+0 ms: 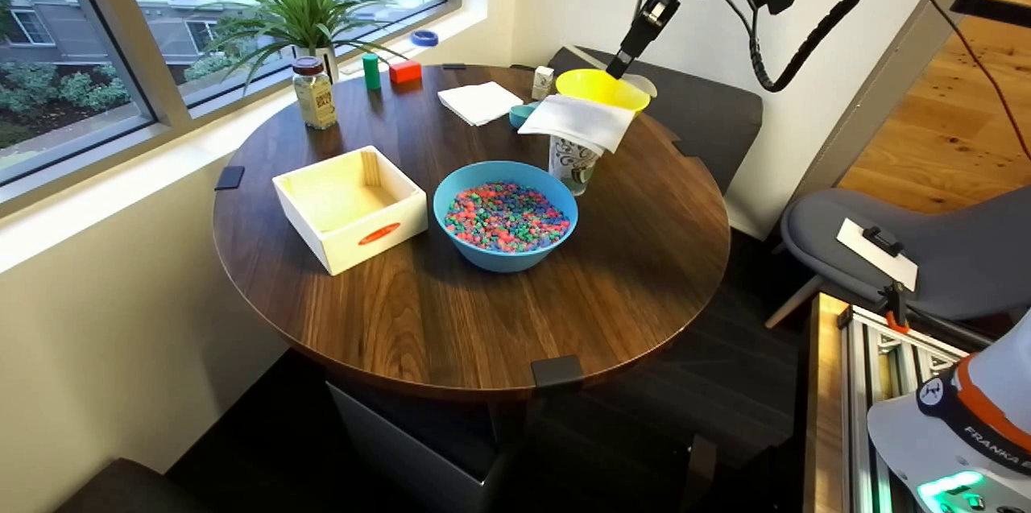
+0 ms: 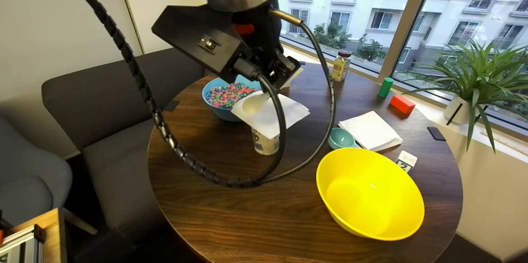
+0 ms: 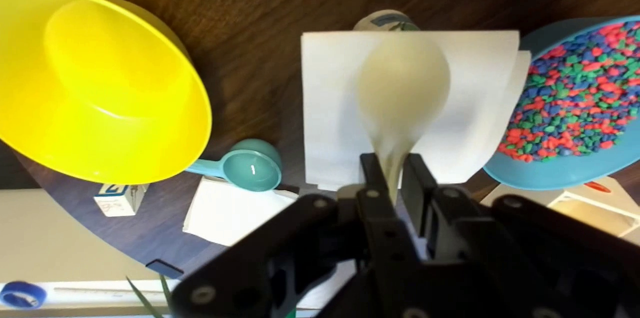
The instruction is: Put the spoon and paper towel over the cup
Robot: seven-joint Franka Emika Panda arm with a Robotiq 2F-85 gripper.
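Observation:
The cup [image 1: 570, 167], white with a dark swirl print, stands upright on the table. Over its mouth lies the paper towel [image 1: 576, 120], flat and white, with its edges reaching past the rim. In the wrist view the towel [image 3: 325, 108] covers nearly all of the cup [image 3: 386, 19]. My gripper [image 3: 391, 163] has its fingers closed around the handle of the pale spoon [image 3: 404, 83], whose bowl points away from the fingers. The spoon [image 2: 253, 104] appears over the towel in an exterior view; whether they touch I cannot tell.
A blue bowl [image 1: 501, 262] of coloured pebbles stands close beside the cup, with a wooden box [image 1: 322, 247] beyond it. A yellow bowl [image 2: 371, 201], a turquoise scoop [image 2: 341, 138], a small white box [image 2: 406, 159] and an untouched napkin [image 2: 371, 129] lie on the cup's opposite side.

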